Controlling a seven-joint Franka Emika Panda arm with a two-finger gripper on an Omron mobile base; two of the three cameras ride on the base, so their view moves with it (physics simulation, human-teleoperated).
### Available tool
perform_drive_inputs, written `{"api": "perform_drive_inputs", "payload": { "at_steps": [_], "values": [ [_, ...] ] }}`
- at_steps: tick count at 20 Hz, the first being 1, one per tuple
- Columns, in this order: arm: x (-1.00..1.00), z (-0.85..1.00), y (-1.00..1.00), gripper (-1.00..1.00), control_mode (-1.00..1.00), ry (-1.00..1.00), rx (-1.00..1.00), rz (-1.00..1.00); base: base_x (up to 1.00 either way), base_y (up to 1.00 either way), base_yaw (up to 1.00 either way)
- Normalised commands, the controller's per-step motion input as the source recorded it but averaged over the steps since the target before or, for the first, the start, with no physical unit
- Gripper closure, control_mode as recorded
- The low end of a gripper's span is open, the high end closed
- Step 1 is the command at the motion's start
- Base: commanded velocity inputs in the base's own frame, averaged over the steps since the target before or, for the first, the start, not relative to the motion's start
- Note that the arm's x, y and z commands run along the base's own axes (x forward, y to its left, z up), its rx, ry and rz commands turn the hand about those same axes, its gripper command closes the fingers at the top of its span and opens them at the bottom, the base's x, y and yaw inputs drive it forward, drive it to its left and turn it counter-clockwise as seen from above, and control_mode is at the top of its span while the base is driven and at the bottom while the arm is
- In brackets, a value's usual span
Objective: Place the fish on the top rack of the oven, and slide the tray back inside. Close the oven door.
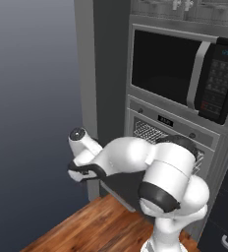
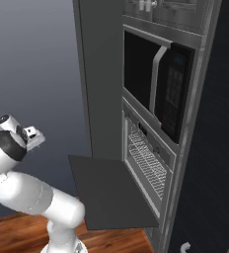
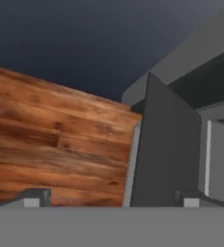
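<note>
Hand view: gripper (image 3: 111, 197) spread, empty, hovering beside left edge of lowered oven door (image 3: 164, 149); wood floor (image 3: 51, 140) below

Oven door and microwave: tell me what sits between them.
In the right base view, the open oven cavity with its top rack lies between the lowered oven door and microwave.

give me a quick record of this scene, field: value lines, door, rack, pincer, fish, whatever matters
oven door: open, folded down flat
rack: inside the oven cavity, not pulled out
microwave: above the oven, door shut
pincer: open, holding nothing, beside the door's left edge
fish: cannot tell where it is; none seen on the rack or door
floor: wood planks
left to do: door not yet closed
</note>
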Motion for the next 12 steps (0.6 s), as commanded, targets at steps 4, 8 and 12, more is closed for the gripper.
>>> {"api": "perform_drive_inputs", "payload": {
  "at_steps": [4,8,12],
  "values": [
    [-0.04,-0.38,0.40,-1.00,-1.00,0.31,-0.13,0.15,0.00,0.00,0.00],
    [-0.09,-0.65,0.26,-1.00,-1.00,0.14,-0.16,0.16,0.00,0.00,0.00],
    [-0.15,-0.69,0.28,-1.00,-1.00,0.00,-0.21,0.13,0.00,0.00,0.00]
  ]
}}
